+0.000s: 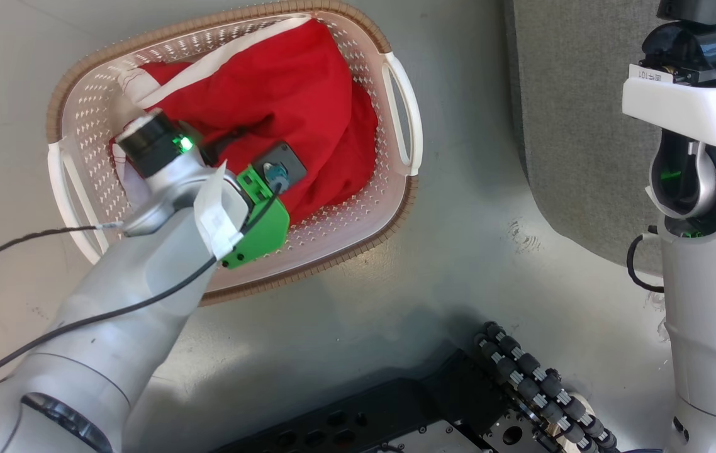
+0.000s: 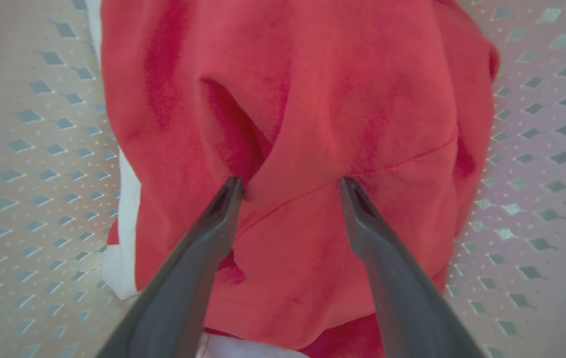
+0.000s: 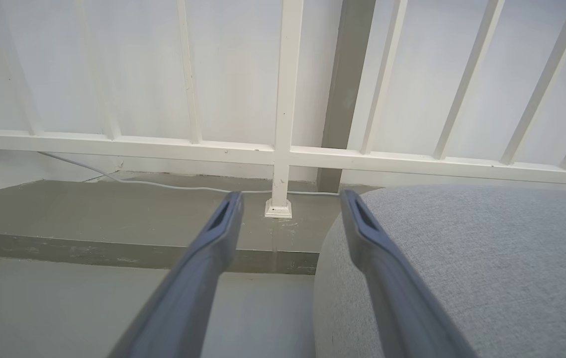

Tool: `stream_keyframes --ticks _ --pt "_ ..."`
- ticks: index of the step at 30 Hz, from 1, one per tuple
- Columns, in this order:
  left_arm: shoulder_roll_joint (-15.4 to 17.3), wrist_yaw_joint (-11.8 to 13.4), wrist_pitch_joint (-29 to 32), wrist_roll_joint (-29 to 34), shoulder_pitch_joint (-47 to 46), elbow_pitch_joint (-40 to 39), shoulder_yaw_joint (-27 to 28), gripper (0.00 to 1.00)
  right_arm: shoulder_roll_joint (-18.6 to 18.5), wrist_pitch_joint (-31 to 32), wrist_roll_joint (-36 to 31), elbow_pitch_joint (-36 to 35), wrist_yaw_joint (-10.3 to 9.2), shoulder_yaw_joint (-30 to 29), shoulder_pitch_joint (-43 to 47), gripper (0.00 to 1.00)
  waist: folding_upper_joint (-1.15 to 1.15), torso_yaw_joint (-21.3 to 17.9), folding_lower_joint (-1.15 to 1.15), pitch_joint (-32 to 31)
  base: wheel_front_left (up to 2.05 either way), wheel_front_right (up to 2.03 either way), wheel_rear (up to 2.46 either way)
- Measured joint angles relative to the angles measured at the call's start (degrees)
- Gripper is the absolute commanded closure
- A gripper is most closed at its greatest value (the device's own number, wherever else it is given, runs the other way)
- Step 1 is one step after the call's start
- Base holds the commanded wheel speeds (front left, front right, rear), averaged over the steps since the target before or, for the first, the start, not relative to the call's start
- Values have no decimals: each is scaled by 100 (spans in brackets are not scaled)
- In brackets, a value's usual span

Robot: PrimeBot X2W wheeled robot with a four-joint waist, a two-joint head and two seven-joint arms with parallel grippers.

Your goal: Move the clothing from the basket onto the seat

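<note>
Clothing (image 1: 282, 94) fills basket (image 1: 333, 245); spread left gripper (image 2: 290, 183) hovers above it.

Head camera looks steeply down on the basket (image 1: 90, 107). Left wrist camera, close above, shares its red clothing (image 2: 313, 124). Right wrist camera faces a railing (image 3: 283, 149) low and level.

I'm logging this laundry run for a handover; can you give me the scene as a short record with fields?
basket: cream, perforated, brown rim, on the grey floor
clothing: red with white panels, bunched in the basket
seat: grey fabric, right of the basket, apart from it
left gripper: open, tips above the red fabric
right gripper: open, holding nothing, by the seat's edge
</note>
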Motion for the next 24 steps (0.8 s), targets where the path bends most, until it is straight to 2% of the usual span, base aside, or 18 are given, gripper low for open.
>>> stream_keyframes --ticks 11,12,13,15,24 --pt "-96 0 -257 -350 -71 218 -678 0 2 0 -53 0 -52 46 4 0 0 -4 0 3 0 0 0" --pt "-100 0 -290 -421 -102 236 -730 21 2 0 -52 0 -54 48 4 0 0 -4 0 3 0 0 0" --pt "-104 0 -320 -466 -121 243 -755 53 2 0 -53 0 -63 49 7 0 0 -5 0 4 0 0 0" --pt "-114 0 -400 -515 -151 271 -791 100 2 0 -53 0 -96 49 13 0 0 -5 0 4 0 0 0" --pt "-126 0 -603 -914 -193 342 -1042 100 3 0 -53 -3 -109 16 14 0 0 8 0 6 0 0 0"
